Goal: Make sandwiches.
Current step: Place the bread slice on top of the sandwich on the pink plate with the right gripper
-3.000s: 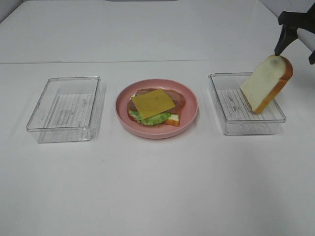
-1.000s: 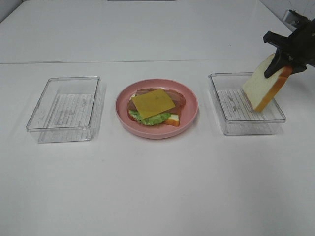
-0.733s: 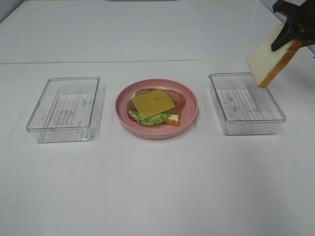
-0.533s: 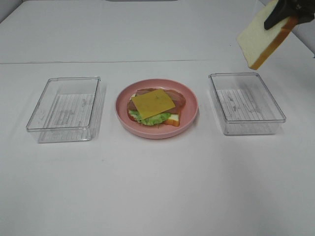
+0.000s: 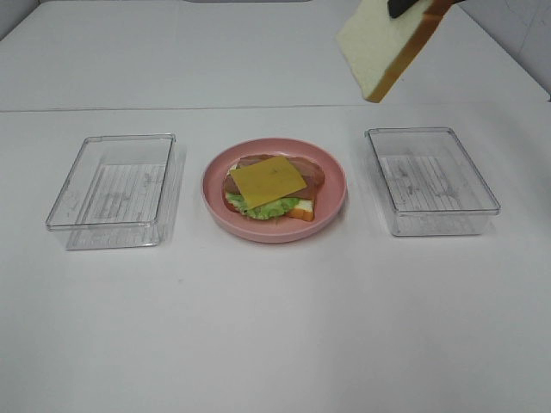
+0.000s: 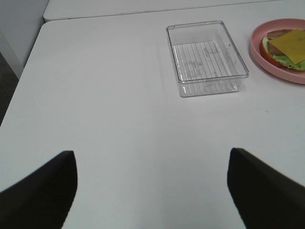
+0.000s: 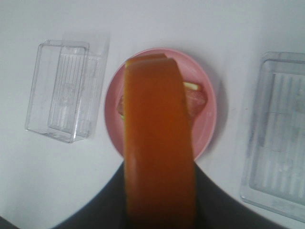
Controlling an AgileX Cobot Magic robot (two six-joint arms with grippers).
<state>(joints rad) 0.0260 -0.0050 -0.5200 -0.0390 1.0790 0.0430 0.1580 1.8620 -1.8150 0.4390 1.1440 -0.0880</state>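
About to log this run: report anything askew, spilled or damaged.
Nothing spilled or damaged. The cheese slice lies turned on the stack, corners overhanging the lettuce. The right gripper holds the bread slice tilted in the air, expected mid-carry.

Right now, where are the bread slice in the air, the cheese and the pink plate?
bread slice [image 5: 379,47], high view, white face
cheese [image 5: 268,180], high view, middle
pink plate [image 5: 336,194], high view, right rim

Not much of the robot shows here. The left gripper [image 6: 152,191] is two broad matte black fingers [image 6: 40,188] with rounded tips (no screws, cables or markings visible). The right gripper [image 5: 411,5] is just a dark black sliver, blurry in its wrist view.
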